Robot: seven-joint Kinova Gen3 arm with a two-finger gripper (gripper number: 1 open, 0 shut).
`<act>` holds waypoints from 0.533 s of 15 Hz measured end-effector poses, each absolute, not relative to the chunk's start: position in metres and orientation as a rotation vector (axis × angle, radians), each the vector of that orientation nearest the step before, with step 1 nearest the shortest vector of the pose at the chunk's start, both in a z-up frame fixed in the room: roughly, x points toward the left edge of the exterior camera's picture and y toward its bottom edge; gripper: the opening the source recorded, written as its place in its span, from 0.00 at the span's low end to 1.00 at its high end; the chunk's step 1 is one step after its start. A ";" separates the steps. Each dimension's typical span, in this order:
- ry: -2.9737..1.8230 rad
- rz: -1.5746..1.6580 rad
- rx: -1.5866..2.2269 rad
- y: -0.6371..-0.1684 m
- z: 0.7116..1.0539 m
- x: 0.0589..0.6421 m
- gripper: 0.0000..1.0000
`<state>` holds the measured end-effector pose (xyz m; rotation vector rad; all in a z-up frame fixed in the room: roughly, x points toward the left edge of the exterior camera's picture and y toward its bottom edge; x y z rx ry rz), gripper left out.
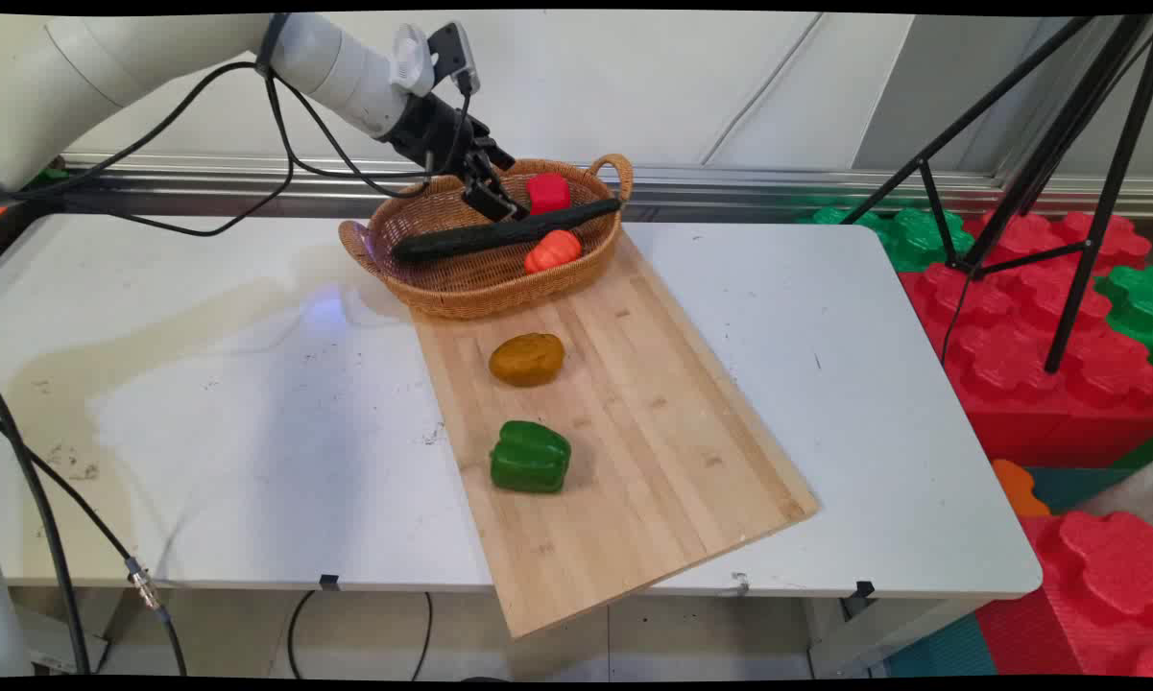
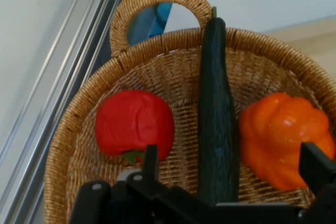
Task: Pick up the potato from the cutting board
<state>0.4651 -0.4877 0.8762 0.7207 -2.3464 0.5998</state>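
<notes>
I have the end effector [image 1: 502, 200] spread wide and empty over the wicker basket [image 1: 461, 288], straddling the dark cucumber [image 2: 216, 114] that lies between a red pepper [image 2: 134, 123] and an orange pepper [image 2: 283, 137], while a potato [image 1: 527, 359] and green pepper [image 1: 530, 458] sit on the cutting board [image 1: 672, 422] across the tabletop [image 1: 202, 403].

Cucumber [image 1: 504, 233] lies between peppers [image 1: 553, 250] in basket [image 1: 461, 288].

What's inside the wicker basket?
The basket holds a red pepper, a dark cucumber lying across it, and an orange pepper. The weave around them is visible.
</notes>
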 end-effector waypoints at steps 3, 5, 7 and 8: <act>-2.319 0.590 0.728 -0.482 0.883 0.471 1.00; -2.298 0.584 0.727 -0.474 0.893 0.476 1.00; -2.283 0.578 0.723 -0.467 0.901 0.480 1.00; -2.273 0.572 0.721 -0.462 0.906 0.483 1.00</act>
